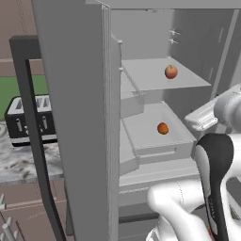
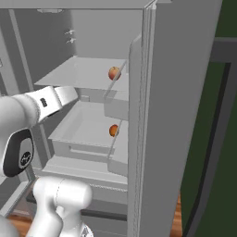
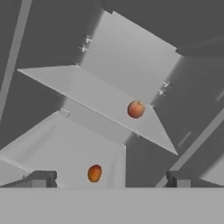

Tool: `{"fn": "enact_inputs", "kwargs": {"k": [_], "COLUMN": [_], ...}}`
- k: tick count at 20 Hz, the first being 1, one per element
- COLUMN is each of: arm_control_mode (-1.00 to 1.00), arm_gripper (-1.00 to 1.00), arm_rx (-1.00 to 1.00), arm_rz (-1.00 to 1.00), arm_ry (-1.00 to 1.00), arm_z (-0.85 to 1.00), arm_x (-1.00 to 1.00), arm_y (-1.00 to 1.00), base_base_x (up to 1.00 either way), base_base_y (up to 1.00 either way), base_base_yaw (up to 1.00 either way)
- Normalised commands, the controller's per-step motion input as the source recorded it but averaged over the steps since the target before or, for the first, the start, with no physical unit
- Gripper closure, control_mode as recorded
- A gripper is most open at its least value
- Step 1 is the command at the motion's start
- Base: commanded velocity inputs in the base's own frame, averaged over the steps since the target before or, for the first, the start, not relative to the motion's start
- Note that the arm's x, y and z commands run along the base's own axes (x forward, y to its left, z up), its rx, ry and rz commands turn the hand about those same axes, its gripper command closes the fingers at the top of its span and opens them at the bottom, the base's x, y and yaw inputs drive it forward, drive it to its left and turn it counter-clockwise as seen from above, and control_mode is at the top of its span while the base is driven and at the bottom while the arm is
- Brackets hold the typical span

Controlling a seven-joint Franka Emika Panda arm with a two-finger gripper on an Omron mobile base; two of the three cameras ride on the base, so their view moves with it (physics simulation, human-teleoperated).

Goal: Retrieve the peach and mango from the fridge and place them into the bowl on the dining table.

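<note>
The fridge stands with both doors swung open. A round reddish peach rests on the upper shelf near its right edge. Below it, an orange oval mango lies in a shallow grey drawer tray. My gripper is open, with nothing between its fingers. It hangs in front of the open compartment, short of both fruits, and looks in at them. The bowl and the dining table are out of view.
The open left door and right door flank the arm closely, each with a long dark handle. A black toaster sits on a marbled counter left of the fridge, above brown cabinets.
</note>
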Motion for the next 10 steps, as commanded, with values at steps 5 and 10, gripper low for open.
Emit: {"fn": "enact_inputs", "kwargs": {"k": [5, 10], "arm_control_mode": [-1.0, -1.0], "arm_gripper": [-1.0, -1.0], "arm_rx": [0.09, 0.18], "arm_rz": [-0.19, -0.12], "arm_ry": [0.06, 0.17], "arm_z": [0.06, 0.0], "arm_x": [0.04, 0.0], "arm_y": [0.0, 0.0], "base_base_x": [0.0, 0.0], "base_base_y": [0.0, 0.0], "base_base_yaw": [0.0, 0.0]}}
